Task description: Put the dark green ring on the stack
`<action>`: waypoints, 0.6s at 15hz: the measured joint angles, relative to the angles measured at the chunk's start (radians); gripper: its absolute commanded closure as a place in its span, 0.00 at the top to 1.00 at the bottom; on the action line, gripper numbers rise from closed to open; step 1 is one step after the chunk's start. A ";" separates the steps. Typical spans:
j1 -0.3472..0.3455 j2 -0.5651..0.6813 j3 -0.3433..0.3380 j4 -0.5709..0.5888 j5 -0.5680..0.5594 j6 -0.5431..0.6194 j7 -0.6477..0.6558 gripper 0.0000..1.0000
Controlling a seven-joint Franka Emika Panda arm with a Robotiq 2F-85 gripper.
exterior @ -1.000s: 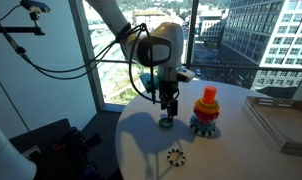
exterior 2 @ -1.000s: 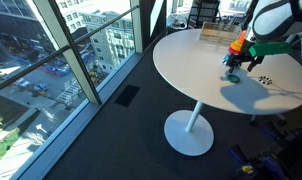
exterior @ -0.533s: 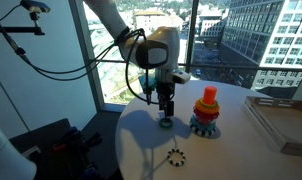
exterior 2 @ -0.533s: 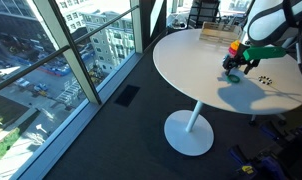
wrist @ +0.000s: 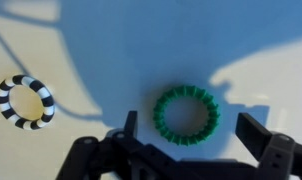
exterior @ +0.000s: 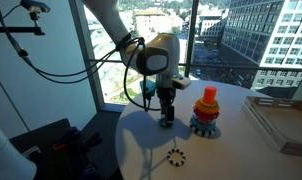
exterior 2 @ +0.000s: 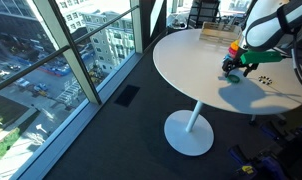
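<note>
The dark green ring [wrist: 163, 115] lies flat on the white table; its edge looks ribbed in the wrist view. My gripper [wrist: 191, 127] is open right above it, one finger on each side, not touching it. In both exterior views the gripper [exterior: 167, 118] [exterior 2: 235, 70] hangs low over the ring [exterior: 167, 124] [exterior 2: 232, 77]. The stack [exterior: 205, 110] stands upright just beside it, with blue, yellow, orange and red rings. It also shows in an exterior view [exterior 2: 236, 46], partly behind the arm.
A black-and-white striped ring [wrist: 26, 102] [exterior: 175, 155] lies apart on the round white table [exterior: 141, 150]. A light brown flat box [exterior: 281, 122] sits at the table's far side. Floor-to-ceiling windows [exterior 2: 81, 60] stand close by.
The gripper has come down a little towards the green ring and stayed open. The ring and the stack have not moved.
</note>
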State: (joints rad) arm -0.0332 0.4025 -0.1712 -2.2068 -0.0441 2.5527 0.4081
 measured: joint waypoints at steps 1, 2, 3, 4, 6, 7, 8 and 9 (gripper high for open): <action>0.000 0.004 -0.002 0.000 0.000 0.007 0.001 1.00; 0.000 0.008 -0.004 0.000 0.000 0.014 0.002 1.00; 0.000 0.012 -0.005 0.000 0.000 0.020 0.002 1.00; 0.000 0.017 -0.006 0.000 0.000 0.027 0.003 1.00; 0.000 0.025 -0.006 0.000 0.003 0.040 0.003 0.77; 0.000 0.028 -0.006 0.000 0.007 0.044 0.003 0.74; 0.000 0.032 -0.006 0.000 0.013 0.049 0.003 0.68; 0.000 0.035 -0.006 0.000 0.018 0.053 0.003 0.59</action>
State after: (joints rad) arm -0.0330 0.4378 -0.1774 -2.2068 -0.0262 2.6059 0.4106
